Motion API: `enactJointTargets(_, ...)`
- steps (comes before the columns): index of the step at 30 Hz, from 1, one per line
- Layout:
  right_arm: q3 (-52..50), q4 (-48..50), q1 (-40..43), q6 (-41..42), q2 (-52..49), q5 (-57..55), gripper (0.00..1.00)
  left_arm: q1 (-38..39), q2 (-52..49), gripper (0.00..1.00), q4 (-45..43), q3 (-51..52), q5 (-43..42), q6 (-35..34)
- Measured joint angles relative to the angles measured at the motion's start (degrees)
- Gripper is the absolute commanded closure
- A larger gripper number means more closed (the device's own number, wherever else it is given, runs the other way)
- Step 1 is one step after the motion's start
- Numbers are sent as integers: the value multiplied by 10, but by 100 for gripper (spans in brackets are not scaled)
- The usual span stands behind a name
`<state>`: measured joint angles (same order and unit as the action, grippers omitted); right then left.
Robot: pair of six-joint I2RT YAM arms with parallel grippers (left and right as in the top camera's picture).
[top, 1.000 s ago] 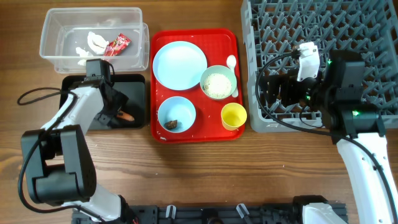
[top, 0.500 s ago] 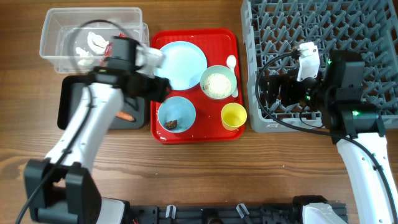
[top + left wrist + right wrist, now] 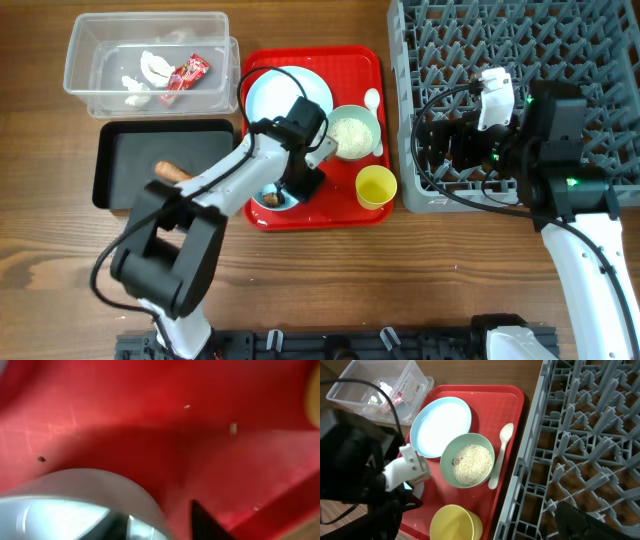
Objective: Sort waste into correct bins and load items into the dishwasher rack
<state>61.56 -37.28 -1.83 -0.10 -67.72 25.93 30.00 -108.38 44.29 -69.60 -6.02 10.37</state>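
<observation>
The grey dishwasher rack (image 3: 560, 40) fills the far right corner, with our right gripper (image 3: 435, 140) at its left wall, gape hidden from us. The red serving tray (image 3: 372, 62) sits just beside it. Our left gripper (image 3: 300, 185) hangs low over the light-blue bowl (image 3: 264, 188) by that tray's front edge, opening lost in blur. The clear tub (image 3: 95, 45) holds a red wrapper (image 3: 190, 72) whose print is too small to read.
</observation>
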Motion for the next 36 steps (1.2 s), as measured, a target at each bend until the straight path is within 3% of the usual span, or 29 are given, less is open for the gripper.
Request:
enactJointTargets(1, 0, 0, 0, 0, 0, 0, 0, 0, -6, 96, -2, 0, 6, -11)
enactJointTargets(8, 0, -1, 0, 0, 0, 0, 0, 0, 0, 96, -1, -12, 38, -30)
enactJointTargets(12, 0, -3, 0, 9, 0, 0, 0, -14, 57, 96, 29, -25, -14, -61)
enactJointTargets(14, 0, -3, 0, 13, 0, 0, 0, -65, 117, 96, 39, -29, -43, -83)
enactJointTargets(19, 0, -3, 0, 13, 0, 0, 0, -315, 167, 96, 68, -38, -224, -77)
enactJointTargets(23, 0, -3, 0, 13, 0, 0, 0, -499, 118, 96, 95, -17, -469, 25)
enactJointTargets(26, 0, -3, 0, 13, 0, 0, 0, -593, 79, 96, 93, 3, -640, 102)
enactJointTargets(29, 0, -3, 0, 13, 0, 0, 0, -647, 25, 96, 88, 8, -768, 136)
enactJointTargets(36, 0, -3, 0, 13, 0, 0, 0, -651, -14, 96, 90, 9, -821, 134)
